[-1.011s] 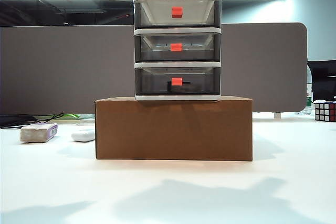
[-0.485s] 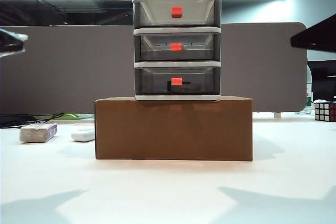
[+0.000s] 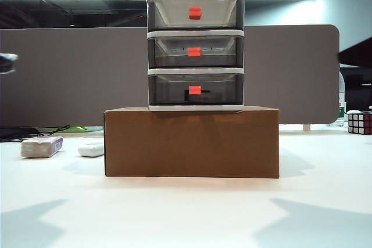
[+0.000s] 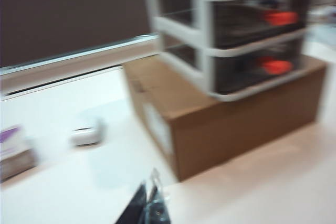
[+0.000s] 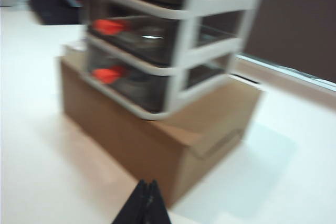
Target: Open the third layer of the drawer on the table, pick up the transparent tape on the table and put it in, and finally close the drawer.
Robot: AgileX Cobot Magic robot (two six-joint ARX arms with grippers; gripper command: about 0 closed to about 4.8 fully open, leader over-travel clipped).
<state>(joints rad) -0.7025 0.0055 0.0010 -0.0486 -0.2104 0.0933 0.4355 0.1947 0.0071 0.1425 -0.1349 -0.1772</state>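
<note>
Small white drawer cabinet (image 3: 195,50) up on top of a brown cardboard box (image 3: 191,142), in the middle of the big white table (image 3: 186,213). Three smoky see-through drawers in it, one over the other, all pushed in. A little red-orange handle on the front of each. Third layer (image 3: 195,89) at the very bottom, shut, with something dark inside, hard to make out through the plastic.

Left of the box, apart from it, a small white thing (image 3: 91,150) and a purple and white pack (image 3: 41,146) on the table. Far off on the right, a puzzle cube (image 3: 360,123) near the table's back edge. Grey screen wall (image 3: 70,76) behind everything.

Left gripper (image 4: 148,208) low in the left wrist view, fingers pressed together with nothing between them. Up in the air over the table, off to one side of the box, well apart from the cabinet. Only a blurry bit at the left edge of the exterior view.

Right gripper (image 5: 146,204) in the right wrist view, two dark fingers together at the tips, holding nothing. Over the table on the other side of the box, touching neither box nor cabinet. Both wrist views blurry.
</note>
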